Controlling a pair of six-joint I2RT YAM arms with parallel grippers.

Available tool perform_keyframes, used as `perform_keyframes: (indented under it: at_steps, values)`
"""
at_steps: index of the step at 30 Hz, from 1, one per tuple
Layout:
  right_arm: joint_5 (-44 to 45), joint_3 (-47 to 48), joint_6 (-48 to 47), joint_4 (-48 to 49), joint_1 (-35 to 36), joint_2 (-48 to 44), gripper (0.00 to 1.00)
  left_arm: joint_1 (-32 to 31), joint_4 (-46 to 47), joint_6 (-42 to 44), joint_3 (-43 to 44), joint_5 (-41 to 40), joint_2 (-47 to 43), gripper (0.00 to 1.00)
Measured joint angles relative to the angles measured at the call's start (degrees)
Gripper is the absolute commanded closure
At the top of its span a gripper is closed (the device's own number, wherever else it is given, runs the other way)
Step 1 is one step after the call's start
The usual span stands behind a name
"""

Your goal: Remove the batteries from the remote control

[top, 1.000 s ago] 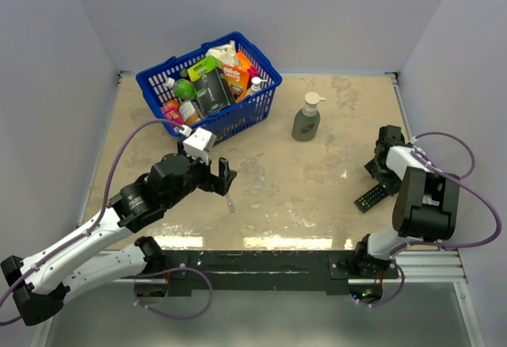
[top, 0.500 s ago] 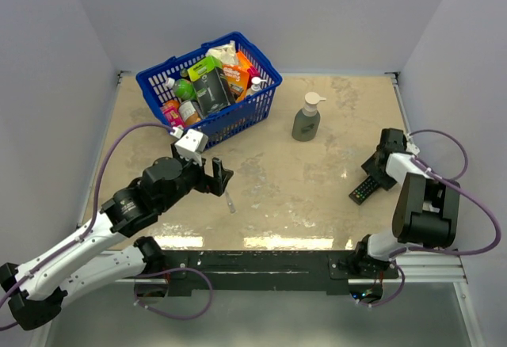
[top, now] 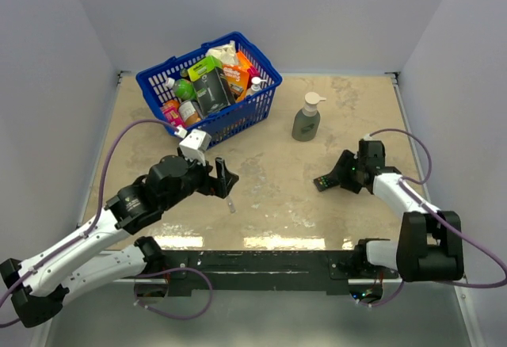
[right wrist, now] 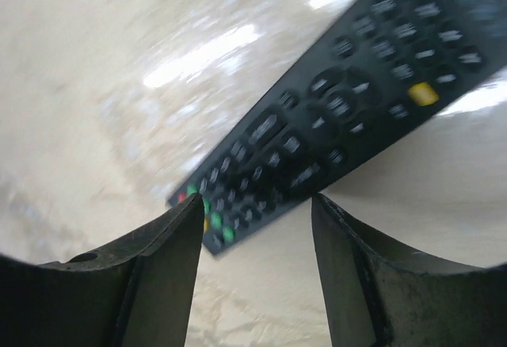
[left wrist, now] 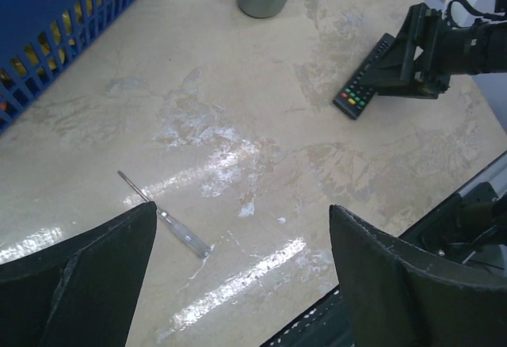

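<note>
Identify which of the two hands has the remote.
The right hand: the remote sits between its fingers, buttons up. The left hand hangs open and empty near the screwdriver.

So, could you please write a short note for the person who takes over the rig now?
Left gripper: open, empty, above a small screwdriver on the table.
Right gripper: at the remote control; grip unclear.
The remote control is button side up; the batteries are not visible.
Done: nothing that shows. Left: turn it over, open it, remove both batteries.
</note>
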Motion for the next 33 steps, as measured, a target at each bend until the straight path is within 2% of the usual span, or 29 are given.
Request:
perform_keyframes:
  at_steps: [5,9,12,20,24,28,33]
  values:
    - [-5.0,-2.9,0.9,2.0,5.2,-5.3,0.42,0.0,0.4,-2.3,0.6,2.8,1.2,0.08]
    - [-5.1,-3.7,3.1,1.8,6.4,-7.3,0.25,0.0,1.5,-3.7,0.6,4.4,1.7,0.08]
    - [-1.9,-2.9,7.0,-0.8,6.7,-7.5,0.20,0.0,2.4,-4.5,0.6,5.6,2.8,0.09]
    - [9.7,0.6,23.2,-8.2,6.7,-10.9,0.19,0.0,3.1,-4.5,0.6,6.2,4.7,0.09]
    - [13.9,6.9,29.9,-12.6,6.7,-5.7,0.19,0.0,2.9,-4.2,0.6,5.4,4.0,0.09]
    - [16.7,14.7,34.4,-16.2,6.7,3.7,0.17,0.0,1.5,-3.0,0.6,4.2,2.0,0.09]
    - [20.3,17.8,38.9,-20.2,6.8,8.5,0.16,0.0,-0.2,-2.8,0.6,2.8,-0.8,0.09]
